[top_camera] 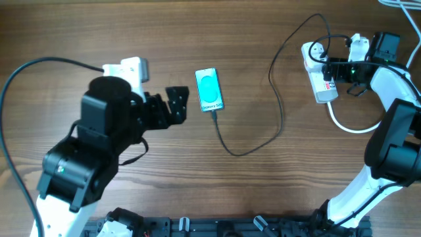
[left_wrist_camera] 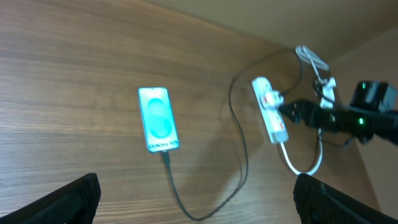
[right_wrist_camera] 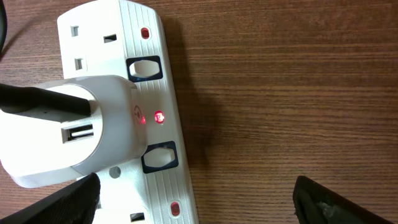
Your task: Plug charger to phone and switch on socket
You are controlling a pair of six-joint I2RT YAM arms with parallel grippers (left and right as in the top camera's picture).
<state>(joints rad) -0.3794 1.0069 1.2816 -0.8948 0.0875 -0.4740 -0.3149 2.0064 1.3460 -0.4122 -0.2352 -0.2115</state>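
Note:
The phone (top_camera: pixel 209 89) lies screen up, teal and lit, and also shows in the left wrist view (left_wrist_camera: pixel 158 118). The thin black charger cable (top_camera: pixel 245 151) runs from the phone's near end in a loop to the white adapter (right_wrist_camera: pixel 68 134). The adapter sits plugged in the white socket strip (top_camera: pixel 318 78). A small red light (right_wrist_camera: pixel 159 116) glows beside the adapter. My left gripper (top_camera: pixel 176 105) is open and empty, just left of the phone. My right gripper (top_camera: pixel 330 70) is open over the strip (right_wrist_camera: pixel 165 186), with one finger on each side of the view.
The strip's thick white cord (top_camera: pixel 348 125) curves toward my right arm. Thin white wires (top_camera: pixel 395 5) hang at the far right corner. A black rail (top_camera: pixel 230 227) runs along the front edge. The strip also shows far right in the left wrist view (left_wrist_camera: pixel 269 118).

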